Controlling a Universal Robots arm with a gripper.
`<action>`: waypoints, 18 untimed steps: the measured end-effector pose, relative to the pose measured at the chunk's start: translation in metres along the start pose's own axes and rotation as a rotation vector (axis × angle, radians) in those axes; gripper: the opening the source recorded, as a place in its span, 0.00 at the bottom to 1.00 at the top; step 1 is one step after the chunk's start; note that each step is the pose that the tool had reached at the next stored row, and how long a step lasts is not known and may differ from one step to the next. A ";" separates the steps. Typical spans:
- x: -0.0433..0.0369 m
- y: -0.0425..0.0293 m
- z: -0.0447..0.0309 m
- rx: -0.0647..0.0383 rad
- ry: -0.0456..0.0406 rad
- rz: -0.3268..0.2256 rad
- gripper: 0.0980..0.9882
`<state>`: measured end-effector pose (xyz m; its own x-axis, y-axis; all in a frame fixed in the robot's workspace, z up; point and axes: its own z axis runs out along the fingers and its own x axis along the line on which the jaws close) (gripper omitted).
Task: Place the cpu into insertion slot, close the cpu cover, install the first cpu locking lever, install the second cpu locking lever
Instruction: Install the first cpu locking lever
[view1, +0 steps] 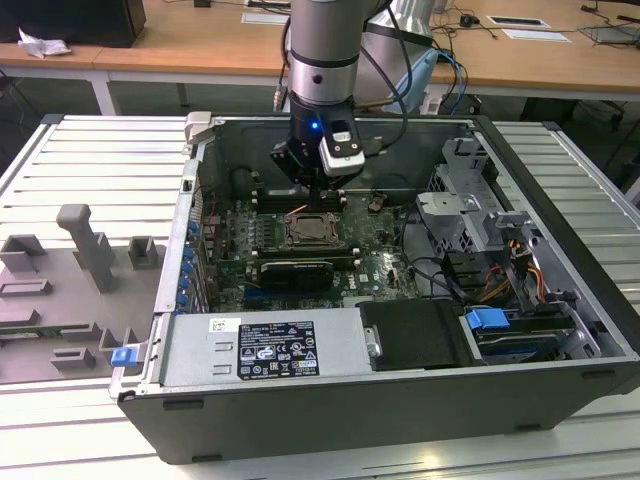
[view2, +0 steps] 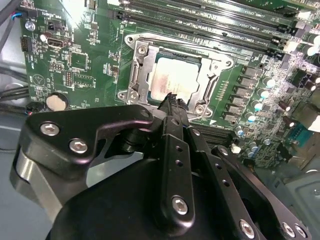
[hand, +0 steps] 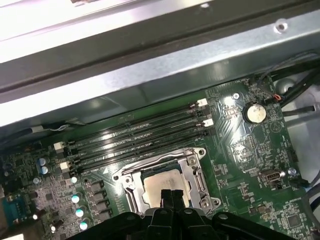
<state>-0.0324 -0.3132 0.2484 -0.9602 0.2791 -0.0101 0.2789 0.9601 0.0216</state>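
The cpu (view2: 172, 80) is a pale silver square lying in the insertion slot (view1: 309, 231) on the green motherboard. It also appears in the first wrist view, where the cpu (hand: 162, 181) lies just beyond my fingertips. The cpu cover (view2: 138, 65), a silver metal frame, lies flat around the chip, which shows through its window. My gripper (view2: 172, 99) hangs just above the near edge of the socket, its black fingers pressed together and holding nothing. In the exterior view the gripper (view1: 321, 194) stands over the back edge of the socket.
The motherboard sits inside an open computer case (view1: 560, 330) with tall metal walls. Memory slots (hand: 140, 132) run beside the socket. A black graphics card (view1: 295, 270) sits just below the socket in the exterior view; cables (view1: 440, 270) and a drive cage (view1: 470, 210) crowd that view's right. Grey fixtures (view1: 85, 245) stand outside.
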 end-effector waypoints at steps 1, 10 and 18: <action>0.0000 0.0000 0.0000 0.000 0.0001 -0.007 0.01; 0.0000 0.0000 0.0000 -0.001 0.0017 -0.076 0.01; 0.0000 0.0000 0.0000 -0.001 0.0032 -0.146 0.01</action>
<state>-0.0324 -0.3132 0.2484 -0.9906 0.1363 -0.0100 0.1361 0.9905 0.0216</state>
